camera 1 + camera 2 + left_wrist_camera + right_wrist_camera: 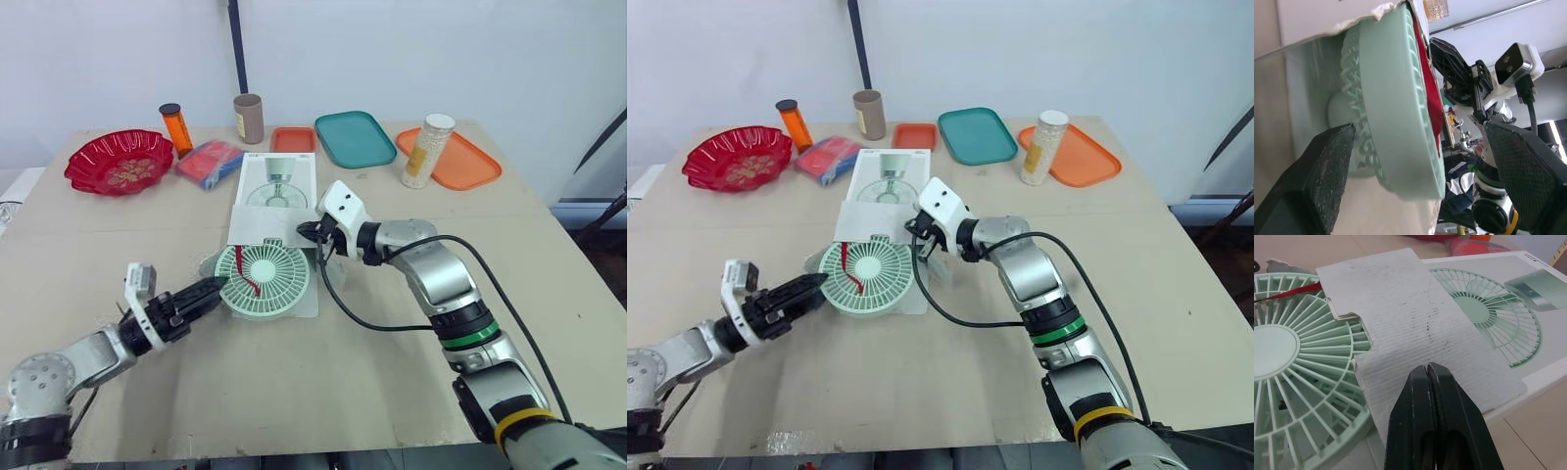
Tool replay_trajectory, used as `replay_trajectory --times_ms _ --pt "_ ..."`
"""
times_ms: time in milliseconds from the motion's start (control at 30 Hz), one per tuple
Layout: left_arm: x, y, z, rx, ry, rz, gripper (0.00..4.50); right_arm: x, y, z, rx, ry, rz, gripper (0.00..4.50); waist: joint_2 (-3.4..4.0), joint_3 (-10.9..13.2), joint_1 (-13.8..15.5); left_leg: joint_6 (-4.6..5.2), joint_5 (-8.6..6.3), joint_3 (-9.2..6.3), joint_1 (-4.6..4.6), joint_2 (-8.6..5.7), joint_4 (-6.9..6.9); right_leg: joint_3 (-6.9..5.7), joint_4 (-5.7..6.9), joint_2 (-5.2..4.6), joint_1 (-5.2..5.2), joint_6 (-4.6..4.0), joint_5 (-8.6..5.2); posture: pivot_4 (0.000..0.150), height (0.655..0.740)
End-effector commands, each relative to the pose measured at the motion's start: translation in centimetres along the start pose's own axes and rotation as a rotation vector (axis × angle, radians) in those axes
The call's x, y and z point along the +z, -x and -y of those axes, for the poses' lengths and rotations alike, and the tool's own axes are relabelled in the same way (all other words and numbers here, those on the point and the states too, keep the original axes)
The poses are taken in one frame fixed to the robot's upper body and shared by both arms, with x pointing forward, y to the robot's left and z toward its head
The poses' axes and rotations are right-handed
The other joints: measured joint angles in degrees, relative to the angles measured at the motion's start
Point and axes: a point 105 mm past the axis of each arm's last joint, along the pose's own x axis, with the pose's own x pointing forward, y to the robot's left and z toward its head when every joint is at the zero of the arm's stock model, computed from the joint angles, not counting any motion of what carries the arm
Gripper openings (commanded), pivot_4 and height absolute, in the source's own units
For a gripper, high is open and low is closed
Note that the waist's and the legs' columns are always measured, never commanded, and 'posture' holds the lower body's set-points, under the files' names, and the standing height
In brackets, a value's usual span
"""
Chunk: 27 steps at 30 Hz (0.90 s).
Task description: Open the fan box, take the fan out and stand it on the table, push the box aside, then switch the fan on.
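The left gripper is open, its two fingers straddling the rim of the fan at the fan's 9 o'clock edge, one against the back grille and one out over the front face, not yet pressed together. The right gripper is closed with nothing between its fingers, its tips at the cardboard flap on the fan's 1 o'clock side; whether they press on the flap I cannot tell. The fan lies partly out of the mouth of the box, near the middle of the table. The step in hand looks like taking the fan out: the box is open but the fan is not yet free. The next move probably calls for the left fingers to close on the rim and draw the fan toward 7 o'clock while the right gripper holds the box back. The fan lies flat as a disc, face up, so its axle points at the ceiling, and a red strip crosses the grille. Its foot is hidden, so I cannot tell which way that points. The box's long axis runs from 12 to 6 o'clock, open end at 6.
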Motion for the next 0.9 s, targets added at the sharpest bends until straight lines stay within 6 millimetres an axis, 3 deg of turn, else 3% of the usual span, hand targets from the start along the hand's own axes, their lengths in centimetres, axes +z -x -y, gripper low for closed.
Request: replay_trajectory --times_ms 33,100,133,400,900 --pt "0.1 -1.2 0.7 -0.022 0.003 -0.006 4.45 0.3 0.2 -0.2 -0.004 0.011 0.011 0.00 0.00 0.00 0.02 -0.01 0.00 -0.02 0.00 0.00 0.00 -0.01 0.00 0.00 0.00 0.00 0.00 0.150 0.7400" --pt "0.2 -1.6 0.9 -0.029 0.006 -0.002 4.45 0.3 0.3 -0.2 -0.009 0.010 0.009 0.00 -0.01 0.00 0.02 -0.04 0.02 0.00 0.00 0.00 0.00 0.00 0.00 0.00 0.00 0.00 0.00 0.150 0.7400" --pt "0.2 -1.9 0.9 -0.022 -0.002 -0.002 4.22 0.3 0.3 -0.2 -0.010 0.010 0.009 0.00 -0.01 0.00 0.01 -0.05 0.03 -0.01 0.00 0.00 0.01 0.00 0.00 0.00 0.00 0.00 0.00 0.150 0.7400" --pt "-0.1 -2.4 1.2 -0.021 0.015 0.000 1.78 0.1 0.4 -0.2 -0.018 0.008 0.004 0.00 -0.02 -0.01 0.02 -0.23 0.13 -0.02 -0.02 -0.01 0.02 0.00 0.00 0.00 0.00 0.01 0.00 0.150 0.7400" --pt "-3.7 -0.3 2.0 0.023 0.136 -0.004 1.77 0.4 0.4 0.0 -0.025 0.009 0.014 0.00 -0.02 -0.01 0.12 -0.24 0.12 -0.03 -0.03 0.01 0.02 0.02 0.00 0.01 -0.01 0.00 0.00 0.150 0.7400"
